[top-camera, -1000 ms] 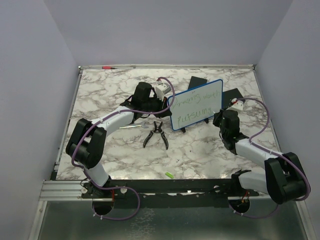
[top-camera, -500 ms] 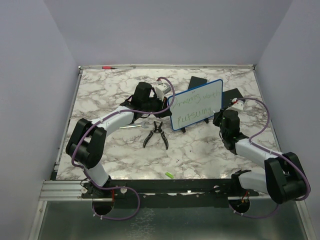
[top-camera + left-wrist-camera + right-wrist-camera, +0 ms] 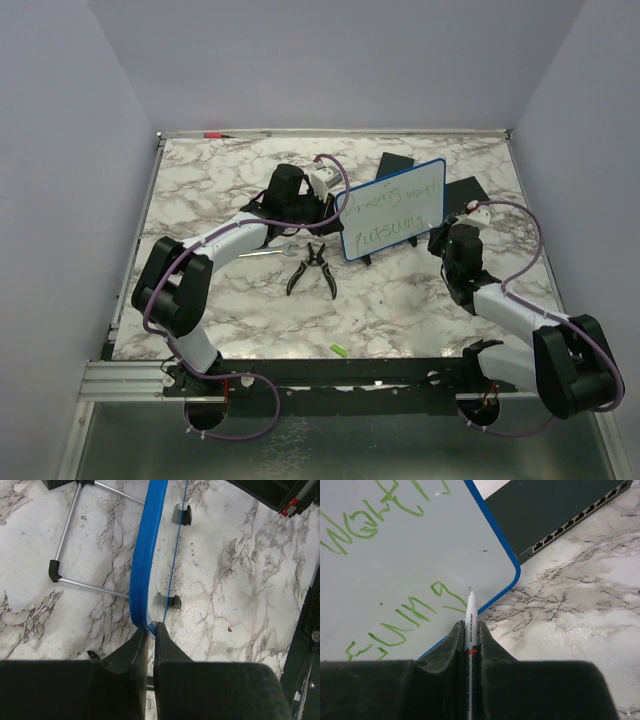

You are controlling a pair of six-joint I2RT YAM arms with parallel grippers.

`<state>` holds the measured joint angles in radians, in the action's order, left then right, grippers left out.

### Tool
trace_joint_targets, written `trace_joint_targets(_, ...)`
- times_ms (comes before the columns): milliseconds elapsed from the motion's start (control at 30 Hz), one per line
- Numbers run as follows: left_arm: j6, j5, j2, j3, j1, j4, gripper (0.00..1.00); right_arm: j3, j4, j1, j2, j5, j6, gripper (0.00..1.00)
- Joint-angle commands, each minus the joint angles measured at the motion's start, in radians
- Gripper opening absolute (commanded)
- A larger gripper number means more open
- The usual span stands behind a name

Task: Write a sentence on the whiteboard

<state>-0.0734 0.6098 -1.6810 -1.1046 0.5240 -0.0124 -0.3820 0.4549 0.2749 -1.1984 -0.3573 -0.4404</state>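
Right wrist shows your right claw [image 3: 470, 628] clamped on the marker [image 3: 470, 607], tip by the sentence [image 3: 405, 611]; your left claw [image 3: 149, 634] pinches the whiteboard [image 3: 146, 560] frame, steadying it for writing.

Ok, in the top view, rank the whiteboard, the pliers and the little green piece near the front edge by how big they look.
1. whiteboard, clearly largest
2. pliers
3. green piece, just a speck
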Motion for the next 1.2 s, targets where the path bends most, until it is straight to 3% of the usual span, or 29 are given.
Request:
trace_joint_targets(0,0.028,-0.041,-0.016,-0.006,0.004,0.048,0.0,0.04,-0.036,-0.005,0.115,-0.032,-0.023,0.01)
trace_joint_targets(200,0.023,-0.045,-0.013,-0.008,0.005,0.049,0.0,0.071,-0.171,-0.005,0.337,-0.089,-0.031,0.01)
trace_joint_targets(400,0.018,-0.054,-0.007,-0.008,0.005,0.055,0.2,0.087,-0.249,-0.005,0.483,-0.084,-0.035,0.01)
trace_joint_targets(500,0.019,-0.063,-0.001,-0.005,0.004,0.057,0.33,0.092,-0.264,-0.005,0.509,-0.081,-0.035,0.01)
trace_joint_targets(633,0.02,-0.066,0.008,0.001,0.004,0.057,0.42,0.094,-0.271,-0.005,0.506,-0.08,-0.036,0.01)
trace_joint_targets(900,0.057,-0.101,0.059,0.02,0.004,0.091,0.68,0.091,-0.268,-0.005,0.507,-0.041,-0.02,0.01)
trace_joint_targets(1167,0.094,-0.195,0.205,0.109,0.004,0.117,0.79,0.075,-0.338,-0.006,0.539,0.061,0.014,0.01)
